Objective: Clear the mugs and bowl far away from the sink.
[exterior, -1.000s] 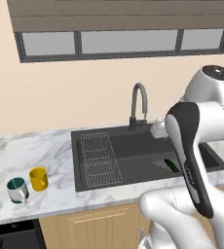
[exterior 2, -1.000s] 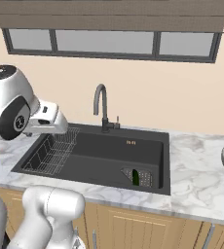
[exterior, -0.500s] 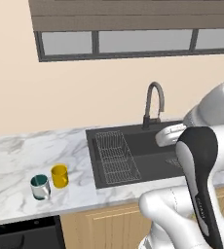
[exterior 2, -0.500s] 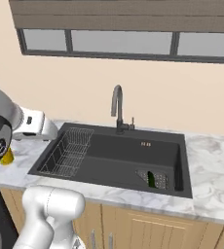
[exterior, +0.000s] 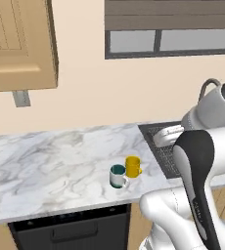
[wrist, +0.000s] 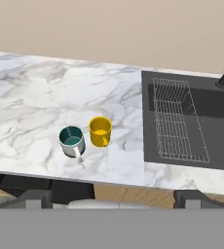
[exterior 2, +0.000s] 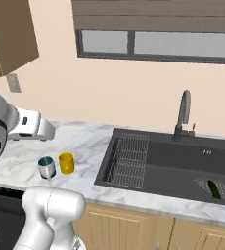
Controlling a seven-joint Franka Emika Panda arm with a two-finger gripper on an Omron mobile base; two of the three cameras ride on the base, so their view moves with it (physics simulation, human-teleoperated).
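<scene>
- Fingers (wrist: 112, 203) spread wide, empty, high above the tabletop (wrist: 31, 97).
- Teal mug (wrist: 72, 140) and yellow mug (wrist: 100, 131) stand side by side, the sink (wrist: 192, 121) at their 3 o'clock.
- Approach step: drop onto one mug and carry it toward 9 o'clock.

White-grey marbled counter (wrist: 31, 92), sink (wrist: 201, 116) recessed into it on the far right of the hand view, wire rack (wrist: 175, 119) in the basin's near-left part. Two mugs stand upright on the counter ahead of and below the hand, near the front edge: yellow mug (wrist: 100, 131) and teal mug (wrist: 72, 140) just beside each other. Teal mug's handle points toward the counter's front edge.
</scene>
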